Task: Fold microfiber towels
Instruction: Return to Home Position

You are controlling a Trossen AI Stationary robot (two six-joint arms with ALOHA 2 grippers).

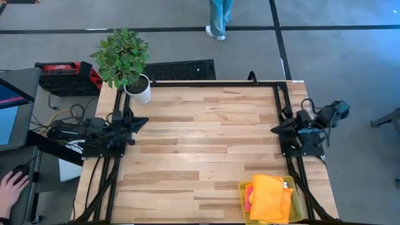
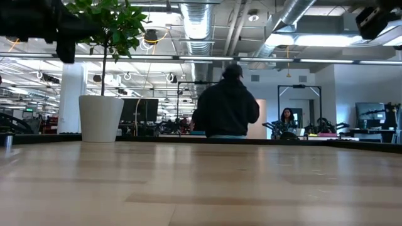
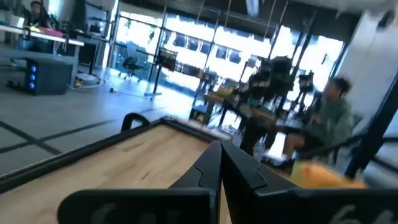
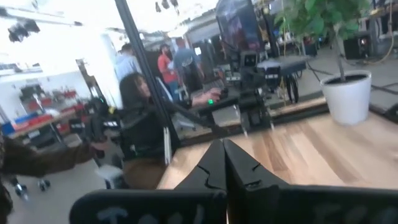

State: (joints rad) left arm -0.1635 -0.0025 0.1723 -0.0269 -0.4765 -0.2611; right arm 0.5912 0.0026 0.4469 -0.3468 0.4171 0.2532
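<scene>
Overhead view of a wooden table [image 1: 206, 144] whose working surface is bare. The folding appears finished: the microfiber towels [image 1: 269, 199] sit stacked in a translucent yellow tray [image 1: 291, 182] at the table's near right corner. A folded orange towel [image 1: 267, 190] lies on top, and a strip of pink towel [image 1: 248, 199] peeks out at the stack's left edge. Any yellow towel cannot be told apart from the tray, and no cloth lies loose on the table, so nothing looks left to fold.

Both arms are drawn back to opposite table edges. The left gripper [image 1: 140, 122] rests at the left edge, near a potted plant [image 1: 128, 62], with its fingers pressed together and holding nothing, as its wrist view shows. It is well apart from the tray, across the table's width. The right gripper [image 1: 276, 129] sits at the right edge, fingers likewise pressed together and empty. The tray lies on this arm's side, nearer the front edge, apart from the gripper and not touching it.

A person's hand [image 1: 11, 187] shows at a desk off the table's left.
</scene>
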